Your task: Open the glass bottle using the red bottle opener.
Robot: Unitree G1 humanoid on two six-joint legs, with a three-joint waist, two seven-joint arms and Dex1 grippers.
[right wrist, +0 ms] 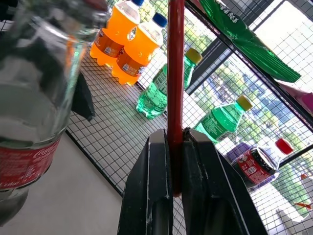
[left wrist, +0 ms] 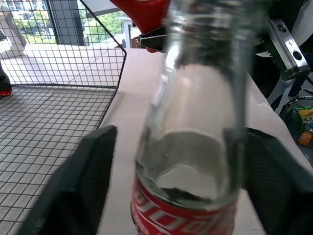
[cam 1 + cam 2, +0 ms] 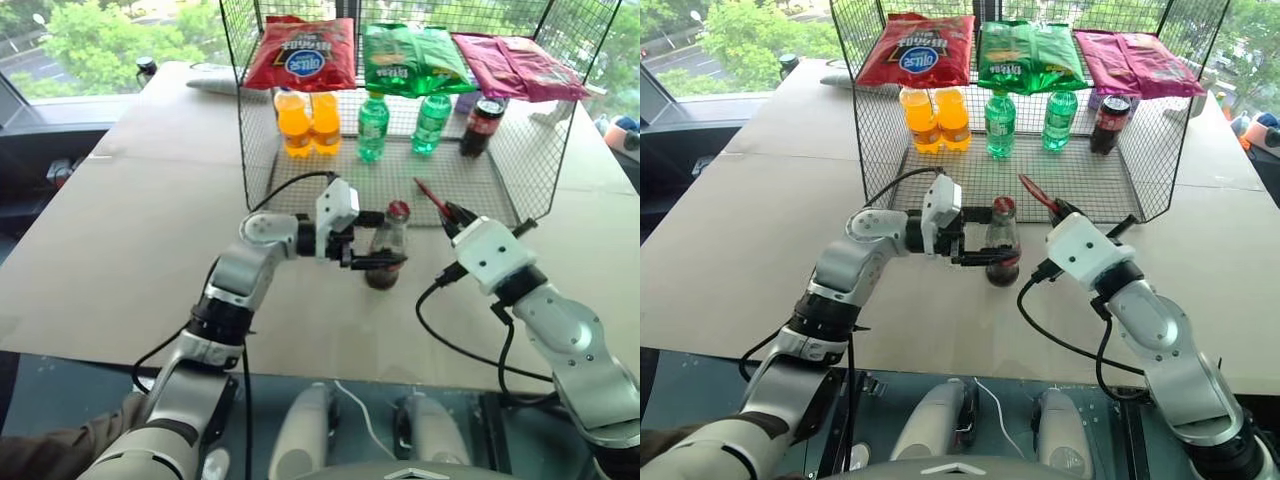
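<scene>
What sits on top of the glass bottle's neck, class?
A red crown cap still tops the glass bottle. The liquid level is at about the label band.

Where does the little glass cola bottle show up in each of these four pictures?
Left eye view: glass bottle centre, between the arms.
Right eye view: centre.
Left wrist view: close up, mid-picture.
Right wrist view: near the edge.
Shared landmark: wire basket behind it.

Clear glass bottle (image 3: 387,243) with red label, red bottle opener (image 1: 175,73).
</scene>
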